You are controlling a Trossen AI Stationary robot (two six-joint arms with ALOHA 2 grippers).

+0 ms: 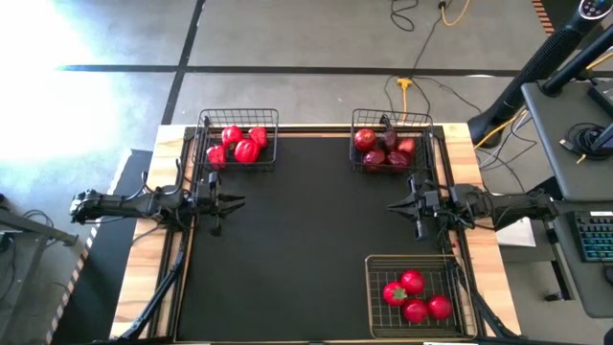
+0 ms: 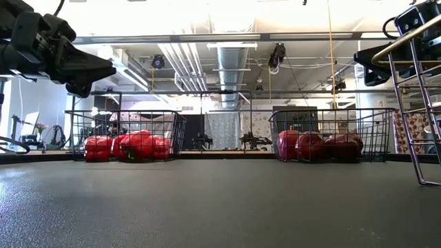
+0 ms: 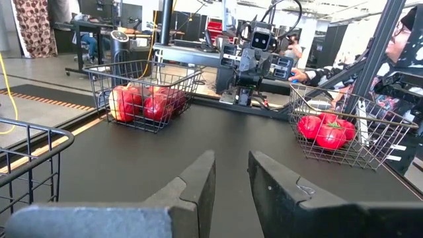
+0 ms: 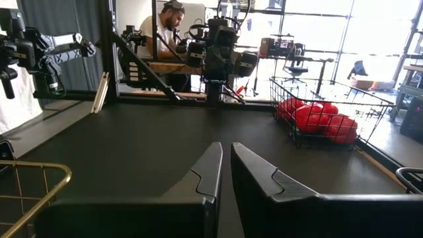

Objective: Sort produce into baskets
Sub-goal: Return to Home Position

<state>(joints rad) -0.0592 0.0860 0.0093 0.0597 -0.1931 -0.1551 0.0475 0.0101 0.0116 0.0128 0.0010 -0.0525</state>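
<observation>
The black surface (image 1: 306, 240) fills the centre of the high view, with light wood strips along its left and right sides. The left arm (image 1: 144, 203) lies level over the left edge and the right arm (image 1: 498, 206) over the right edge. Both are at mid-depth, point toward each other and are well apart.

Three wire baskets stand on the surface:
- The far-left basket (image 1: 239, 113), black mesh, is at the far left corner.
- The far-right basket (image 1: 391, 113), black mesh, is at the far right corner.
- The gold basket (image 1: 388, 268), gold-toned wire, is at the near right corner, just beside the right arm.

The left claw (image 1: 238, 201) hangs above bare surface, nearer than the far-left basket. Its fingers (image 3: 198, 178) are parted by a narrow gap, released and grasping nothing. The right claw (image 1: 391, 206) hangs above bare surface between the far-right basket and the gold basket. Its fingers (image 4: 208, 172) are almost together, clenched on nothing.

Produce location:
- The peppers (image 1: 239, 146), glossy bright red, are clustered inside the far-left basket.
- The maroon fruits (image 1: 383, 149), dark and round, are piled inside the far-right basket.
- The tomatoes (image 1: 417, 297), four with green tops, lie inside the gold basket
</observation>
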